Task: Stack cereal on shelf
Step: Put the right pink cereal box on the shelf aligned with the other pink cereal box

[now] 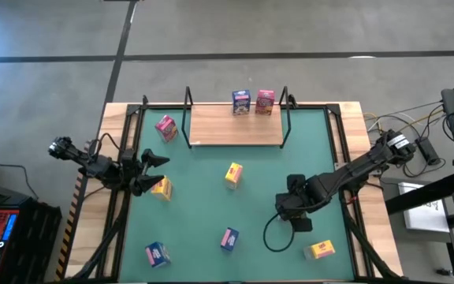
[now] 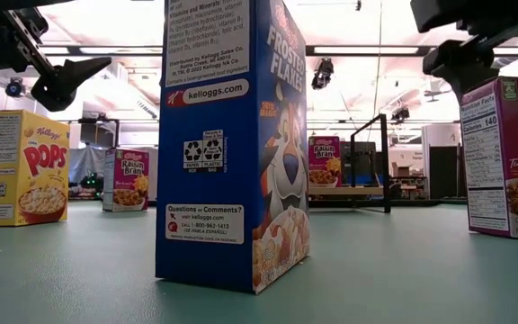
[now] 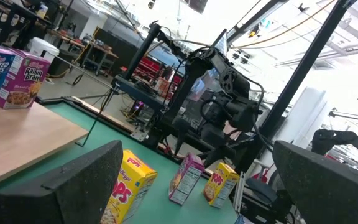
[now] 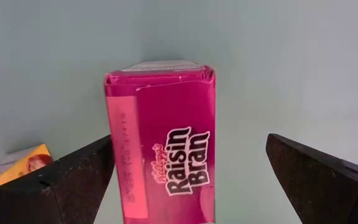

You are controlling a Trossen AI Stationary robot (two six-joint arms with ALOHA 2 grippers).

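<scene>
The light-wood shelf (image 1: 235, 126) stands at the far side of the mat, and a blue box (image 1: 241, 102) and a pink box (image 1: 265, 101) stand on its far edge. My right gripper (image 4: 188, 146) is open and hovers over an upright pink Raisin Bran box (image 4: 160, 143). In the low view this box (image 2: 511, 153) stands on the mat below the fingers, which do not touch it. My left gripper (image 1: 148, 173) is open above the mat's left side, beside a yellow Pops box (image 1: 161, 188).
Loose boxes stand on the green mat: pink (image 1: 166, 128) left of the shelf, yellow (image 1: 233, 174) mid-mat, blue (image 1: 158, 254) and blue (image 1: 228, 238) near the front edge, yellow (image 1: 321, 250) at the near right. Black uprights (image 1: 188, 99) frame the shelf.
</scene>
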